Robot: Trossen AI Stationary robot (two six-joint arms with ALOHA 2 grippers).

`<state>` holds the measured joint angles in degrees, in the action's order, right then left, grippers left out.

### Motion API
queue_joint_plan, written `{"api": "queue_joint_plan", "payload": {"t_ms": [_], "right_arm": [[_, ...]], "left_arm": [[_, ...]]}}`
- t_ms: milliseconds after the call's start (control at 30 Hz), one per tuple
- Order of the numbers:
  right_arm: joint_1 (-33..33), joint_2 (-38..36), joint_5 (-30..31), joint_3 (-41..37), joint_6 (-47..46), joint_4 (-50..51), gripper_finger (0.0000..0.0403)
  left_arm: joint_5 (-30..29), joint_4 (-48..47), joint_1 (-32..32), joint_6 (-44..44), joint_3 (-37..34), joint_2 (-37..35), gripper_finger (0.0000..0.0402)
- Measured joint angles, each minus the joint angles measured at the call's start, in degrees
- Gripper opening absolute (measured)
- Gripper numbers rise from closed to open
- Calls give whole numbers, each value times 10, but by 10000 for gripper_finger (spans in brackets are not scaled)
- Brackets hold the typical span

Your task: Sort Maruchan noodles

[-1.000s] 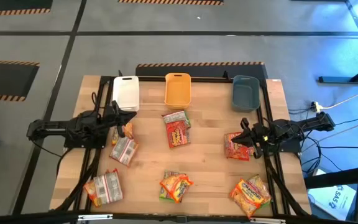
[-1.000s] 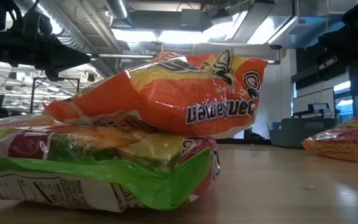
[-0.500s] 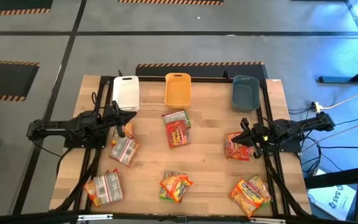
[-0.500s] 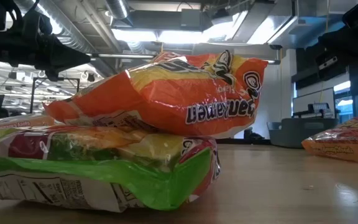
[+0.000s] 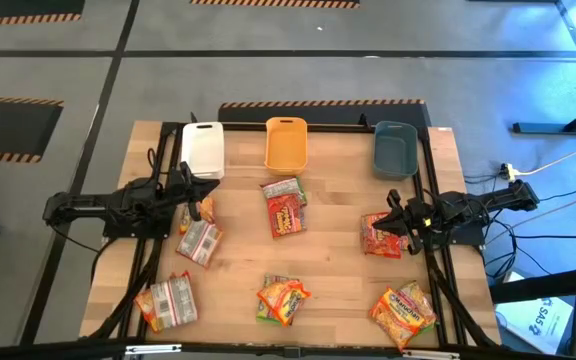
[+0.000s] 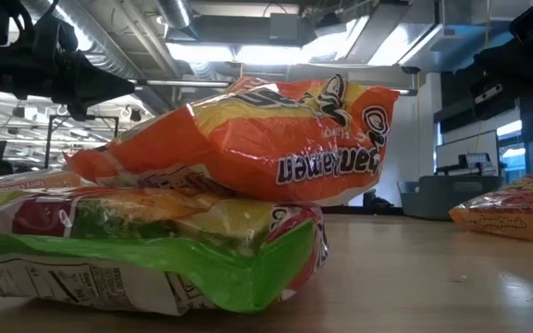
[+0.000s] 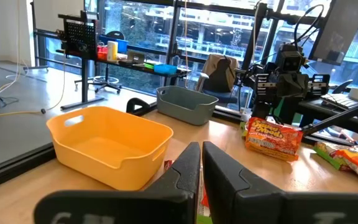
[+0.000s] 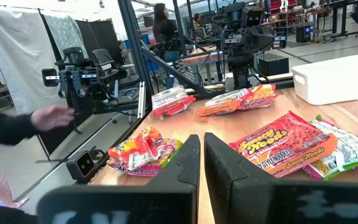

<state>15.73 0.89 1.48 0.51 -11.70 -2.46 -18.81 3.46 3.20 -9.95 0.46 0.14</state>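
Several Maruchan noodle packets lie flat on the wooden table. A red one on a green one lies in the middle, and silvery-backed ones lie at the left. An orange packet rests on a green one at the near edge. Further orange and red packets lie at the right. My left gripper hovers shut at the left edge, pointing level toward the middle. My right gripper hovers shut at the right edge, above the red packet.
Three bins stand in a row along the far edge: white, orange and grey-blue. A person's hand shows beyond the table's near side. Bare wood lies between the packet groups.
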Motion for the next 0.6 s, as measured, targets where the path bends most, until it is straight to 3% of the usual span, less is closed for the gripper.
{"api": "queue_joint_plan", "payload": {"t_ms": [333,600], "right_arm": [[0,0,13,0,-8,-14,11],[0,0,289,0,-44,-36,11]], "left_arm": [[-6,6,0,-3,0,0,14],[-6,28,0,-15,0,0,14]]}}
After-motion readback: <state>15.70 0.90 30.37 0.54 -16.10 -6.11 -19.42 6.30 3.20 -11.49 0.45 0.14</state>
